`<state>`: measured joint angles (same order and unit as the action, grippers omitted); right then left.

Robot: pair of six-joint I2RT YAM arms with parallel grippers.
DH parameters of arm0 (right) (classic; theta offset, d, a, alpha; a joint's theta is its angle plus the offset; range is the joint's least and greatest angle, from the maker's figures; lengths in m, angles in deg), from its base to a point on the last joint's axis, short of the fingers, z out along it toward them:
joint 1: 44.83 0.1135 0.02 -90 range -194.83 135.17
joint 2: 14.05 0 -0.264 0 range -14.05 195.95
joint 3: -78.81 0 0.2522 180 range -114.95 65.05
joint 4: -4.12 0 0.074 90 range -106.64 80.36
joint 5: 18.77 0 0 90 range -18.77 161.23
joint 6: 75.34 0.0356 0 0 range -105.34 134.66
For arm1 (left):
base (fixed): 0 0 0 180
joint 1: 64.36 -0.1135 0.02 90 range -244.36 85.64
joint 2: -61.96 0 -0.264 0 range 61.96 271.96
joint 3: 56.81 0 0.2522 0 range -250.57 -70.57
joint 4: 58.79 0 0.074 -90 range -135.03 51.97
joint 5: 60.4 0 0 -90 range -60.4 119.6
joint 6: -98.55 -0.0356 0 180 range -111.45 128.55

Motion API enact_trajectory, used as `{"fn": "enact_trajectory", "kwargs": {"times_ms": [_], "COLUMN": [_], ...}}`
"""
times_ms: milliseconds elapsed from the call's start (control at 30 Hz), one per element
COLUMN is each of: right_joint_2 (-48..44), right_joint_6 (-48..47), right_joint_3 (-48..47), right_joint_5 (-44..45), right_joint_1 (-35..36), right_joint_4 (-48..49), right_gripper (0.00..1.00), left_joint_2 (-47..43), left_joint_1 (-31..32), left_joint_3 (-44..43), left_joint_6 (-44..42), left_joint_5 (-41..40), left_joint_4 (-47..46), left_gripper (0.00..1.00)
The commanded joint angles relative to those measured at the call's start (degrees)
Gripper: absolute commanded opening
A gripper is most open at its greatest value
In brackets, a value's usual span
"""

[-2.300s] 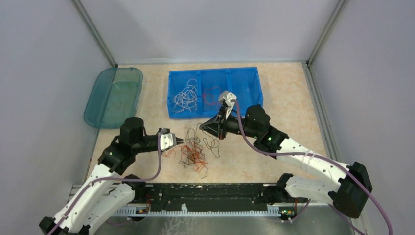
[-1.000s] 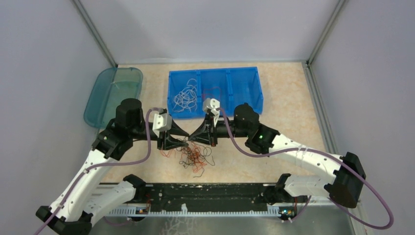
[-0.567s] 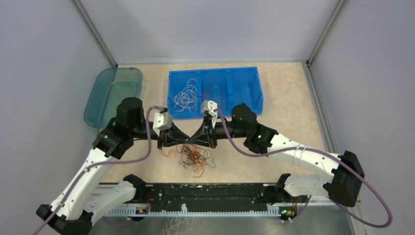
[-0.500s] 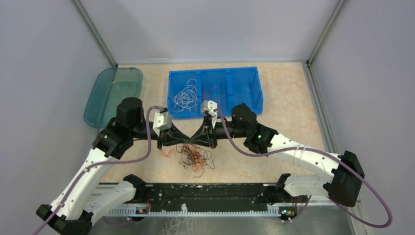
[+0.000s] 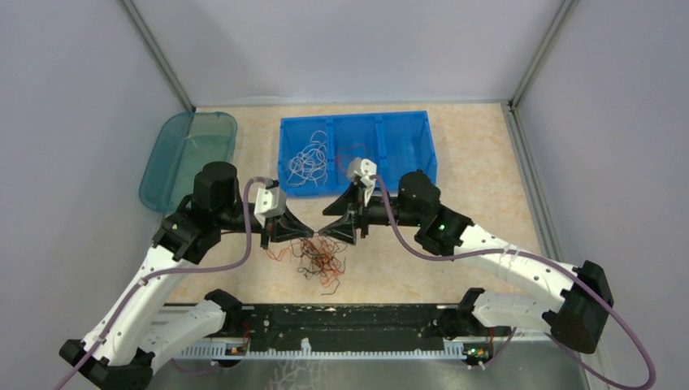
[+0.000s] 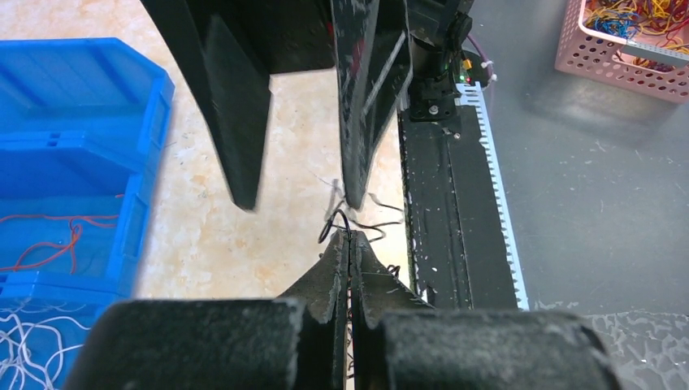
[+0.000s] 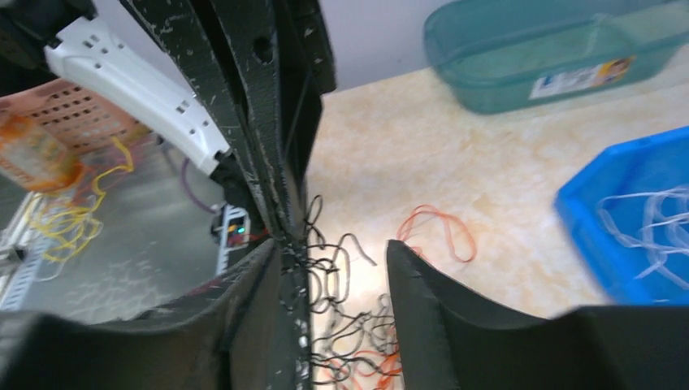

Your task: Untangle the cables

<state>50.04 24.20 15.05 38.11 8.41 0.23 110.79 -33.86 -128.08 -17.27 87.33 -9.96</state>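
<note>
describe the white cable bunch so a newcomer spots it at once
Find the blue bin at the far side of the table. Its left compartment holds the white cables, a loose curly clump. It's the only all-white bunch; the tangle outside the bin is black and orange-red.

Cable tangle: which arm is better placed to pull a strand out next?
Left. The left gripper is shut on a black cable above the tangle; the right gripper is open, holding nothing.
</note>
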Motion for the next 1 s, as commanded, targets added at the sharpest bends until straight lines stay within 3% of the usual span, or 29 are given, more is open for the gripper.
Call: {"fn": "enact_trajectory", "kwargs": {"times_ms": [0,167,400,533,667,967], "right_joint_2": [-5.57,-12.62,-17.85,-13.75,-9.74,3.49], "right_joint_6": [3.08,8.79,11.85,12.58,15.40,17.34], "right_joint_3": [2.40,11.70,24.14,26.20,27.34,19.11], "right_joint_5": [2.60,10.91,19.04,16.68,6.52,1.24], "right_joint_1": [-3.44,-8.69,-9.81,-9.81,-8.99,-2.28], "right_joint_4": [8.04,14.43,20.97,26.06,40.00,55.24], "right_gripper": [0.59,0.74,0.78,0.78,0.79,0.81], "left_joint_2": [-0.77,-2.24,-2.17,-1.04,-1.60,-1.99], "left_joint_1": [0.18,0.24,0.18,0.25,0.23,0.17], "left_joint_3": [-1.74,-0.77,-2.21,-3.86,-3.39,-3.14], "left_joint_6": [-0.63,4.33,16.49,19.90,20.41,20.59], "left_joint_5": [-0.38,-4.13,-7.72,-6.70,-7.02,-6.90], "left_joint_4": [-0.28,-8.86,-23.74,-25.42,-25.92,-25.61], "left_gripper": [0.01,0.01,0.01,0.01,0.01,0.01]}}
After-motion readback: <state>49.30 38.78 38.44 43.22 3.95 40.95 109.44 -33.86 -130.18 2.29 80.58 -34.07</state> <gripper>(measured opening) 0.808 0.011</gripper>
